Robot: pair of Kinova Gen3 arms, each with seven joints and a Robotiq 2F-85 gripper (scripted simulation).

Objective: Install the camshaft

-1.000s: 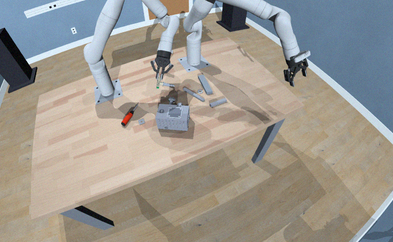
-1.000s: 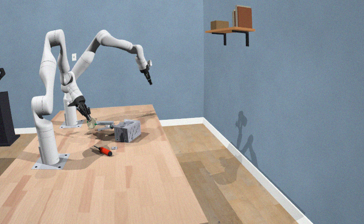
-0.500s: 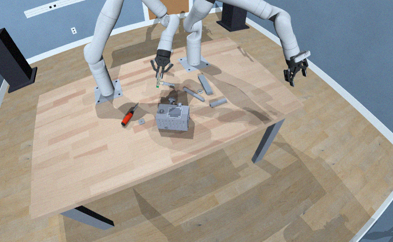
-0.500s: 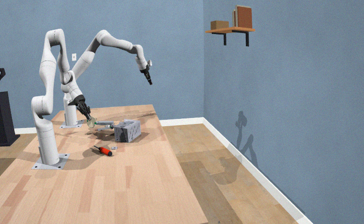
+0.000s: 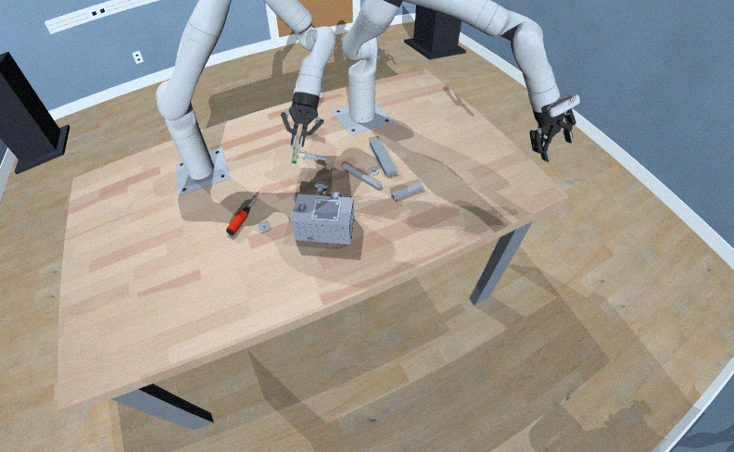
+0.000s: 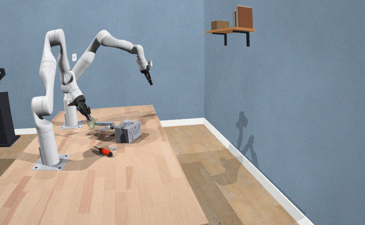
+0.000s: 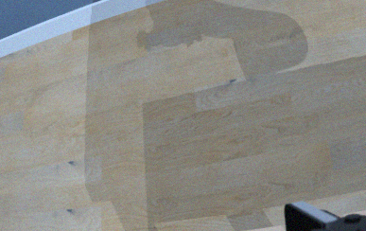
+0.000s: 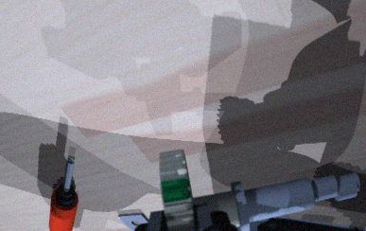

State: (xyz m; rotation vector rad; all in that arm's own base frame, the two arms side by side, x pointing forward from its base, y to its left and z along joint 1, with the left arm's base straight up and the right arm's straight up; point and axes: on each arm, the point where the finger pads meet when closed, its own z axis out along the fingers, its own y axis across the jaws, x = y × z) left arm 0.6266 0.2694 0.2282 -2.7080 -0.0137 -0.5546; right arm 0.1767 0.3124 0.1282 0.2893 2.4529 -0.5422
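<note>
- case [image 5: 322, 229] [image 6: 128, 134] on tbl [image 5: 133, 314] [image 6: 108, 195] [image 8: 120, 28]
- top vw: scrdrvr [image 5: 238, 219] [image 6: 105, 151] [image 8: 64, 210] L of case
- sm. plate [image 5: 263, 227] [image 6: 114, 148] [image 8: 130, 218] btwn
- blk [image 5: 407, 192] R of case

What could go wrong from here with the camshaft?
The camshaft points across the front of the engine case, so swinging it into line might knock the parts protruding there. The case stands loose with neither gripper bracing it; an off-line push could shift or tip it.

Right claw [image 5: 297, 140] grips camshaft above table [image 5: 133, 292]; big gear [image 5: 295, 152] at its end, green mark visible. Case [image 5: 322, 219] upright, apart from shaft. Left claw [image 5: 550, 137] open, well apart. Screwdriver [image 5: 238, 219] lies near case.
</note>
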